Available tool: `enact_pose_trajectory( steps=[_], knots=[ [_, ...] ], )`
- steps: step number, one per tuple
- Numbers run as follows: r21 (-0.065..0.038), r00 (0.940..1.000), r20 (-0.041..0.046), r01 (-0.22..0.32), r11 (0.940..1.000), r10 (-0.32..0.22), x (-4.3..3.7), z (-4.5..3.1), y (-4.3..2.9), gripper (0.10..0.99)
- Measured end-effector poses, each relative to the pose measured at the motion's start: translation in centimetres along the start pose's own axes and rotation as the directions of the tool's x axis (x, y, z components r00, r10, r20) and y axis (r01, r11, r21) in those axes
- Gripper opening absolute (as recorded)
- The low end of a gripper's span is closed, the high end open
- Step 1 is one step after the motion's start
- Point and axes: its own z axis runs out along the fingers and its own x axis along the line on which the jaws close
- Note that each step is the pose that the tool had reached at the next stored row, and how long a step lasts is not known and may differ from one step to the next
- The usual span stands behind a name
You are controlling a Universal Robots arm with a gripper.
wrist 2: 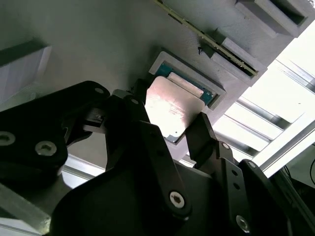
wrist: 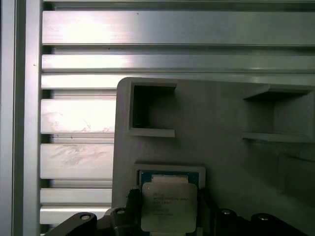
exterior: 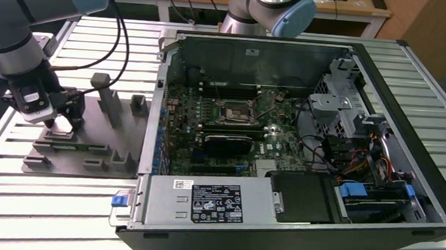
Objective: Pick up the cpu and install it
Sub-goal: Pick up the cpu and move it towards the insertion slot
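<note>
The cpu (wrist 2: pixel 170 109) (wrist: pixel 170 206) is a small silver-topped square chip. It sits between the two black fingers (wrist 2: pixel 137 109) of my gripper (wrist 2: pixel 170 120) (wrist: pixel 169 210), which have not yet closed on its opposite edges. The chip lies in its pale-rimmed recess (wrist 2: pixel 209 93) (wrist: pixel 170 175) in the grey tray (exterior: pixel 101 144). In the exterior view my gripper (exterior: pixel 64 128) stands over the tray's near-left part, at the exterior view's left. The black socket (exterior: pixel 235 111) with its metal frame lies in the middle of the motherboard inside the open computer case (exterior: pixel 406 171).
A long green memory stick (wrist 2: pixel 206 42) (exterior: pixel 78 147) lies in a slot of the tray beside the recess. The tray has upright posts (exterior: pixel 104 94). A second robot arm (exterior: pixel 273 6) stands behind the case. The table (exterior: pixel 47 219) is slatted aluminium.
</note>
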Motion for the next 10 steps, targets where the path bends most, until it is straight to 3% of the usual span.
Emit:
enact_pose_trajectory(
  steps=[10],
  knots=[
    [0.000,1.0000,-0.0001,0.000,1.0000,0.000,0.05,0.08,-0.05,0.553]
  ],
)
